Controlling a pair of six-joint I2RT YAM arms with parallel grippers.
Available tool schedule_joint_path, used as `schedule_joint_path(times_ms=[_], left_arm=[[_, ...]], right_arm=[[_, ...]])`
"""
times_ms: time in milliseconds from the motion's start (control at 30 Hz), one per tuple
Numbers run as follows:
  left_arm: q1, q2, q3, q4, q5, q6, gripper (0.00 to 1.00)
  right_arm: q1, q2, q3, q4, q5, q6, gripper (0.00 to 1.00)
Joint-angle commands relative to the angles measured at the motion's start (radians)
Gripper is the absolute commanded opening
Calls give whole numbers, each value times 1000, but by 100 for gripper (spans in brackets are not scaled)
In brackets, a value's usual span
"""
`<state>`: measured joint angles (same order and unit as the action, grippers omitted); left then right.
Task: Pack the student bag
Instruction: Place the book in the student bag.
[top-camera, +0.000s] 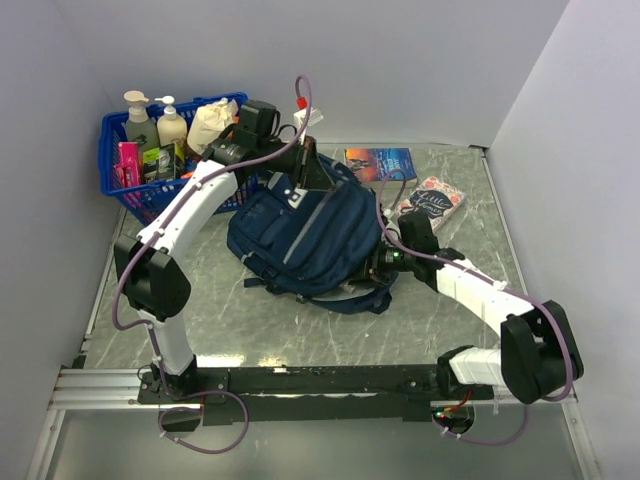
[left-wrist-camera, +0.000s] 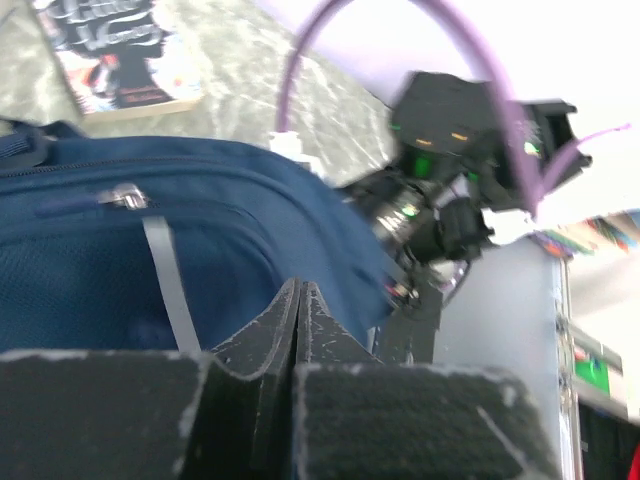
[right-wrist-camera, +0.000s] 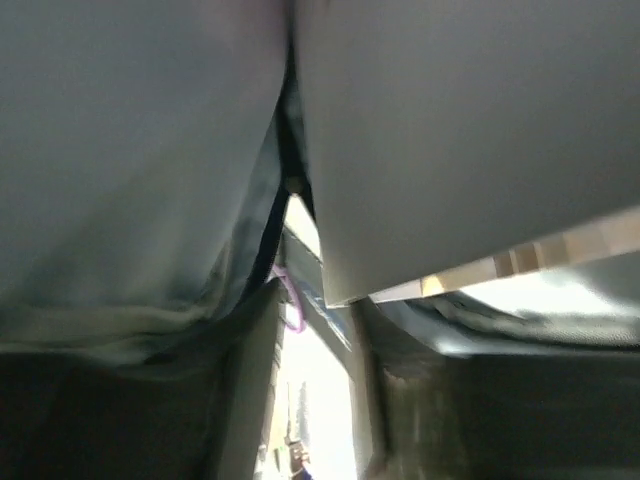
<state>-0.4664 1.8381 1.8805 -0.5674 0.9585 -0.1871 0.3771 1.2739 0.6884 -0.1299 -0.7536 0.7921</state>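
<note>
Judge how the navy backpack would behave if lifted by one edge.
Probably floppy: the navy backpack lies slumped and creased, so a lifted edge would likely fold. Pushed, it may bunch rather than slide, with loose straps trailing on the table.

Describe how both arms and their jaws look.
Both match: the left arm and right arm have white link shells, black joint housings and purple cables looped alongside. The left arm's jaws are black with rough, textured pads.
</note>
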Motion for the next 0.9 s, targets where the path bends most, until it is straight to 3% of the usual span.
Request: schedule_joint_path(times_ms=[0,200,300,433,467,500,533,600,633,667,867], left_arm=[[-12,-65,58,-64,166,113,1],[9,-16,109,-478,168,418,1],[15,-25,69,-534,145,491,1],[14,-71,-69,-448,140,468,3],[12,-77,-93,-428,138,451,20],[3,-85,-139,-405,135,451,31],[-5,-86,-156,-404,126,466,51],[-34,-92,-214,-391,83,506,74],[-41,-96,-236,-361,72,506,90],[-47,-102,-254,-344,65,500,98],[-103,-172,-389,-100,-42,442,96]], right_arm=[[-18,-94,60,-72,134,-135,49],[-147,-295,118,-217,151,-214,36],[-201,-285,161,-260,125,-241,38],[-207,-254,126,-240,70,-234,47],[-207,-257,90,-211,54,-217,48],[-207,-263,70,-186,53,-206,48],[-208,-277,53,-168,56,-194,48],[-207,-281,31,-171,77,-195,48],[-210,-277,36,-189,91,-203,49],[-208,-280,51,-212,105,-221,50],[-233,-372,37,-264,214,-231,52]])
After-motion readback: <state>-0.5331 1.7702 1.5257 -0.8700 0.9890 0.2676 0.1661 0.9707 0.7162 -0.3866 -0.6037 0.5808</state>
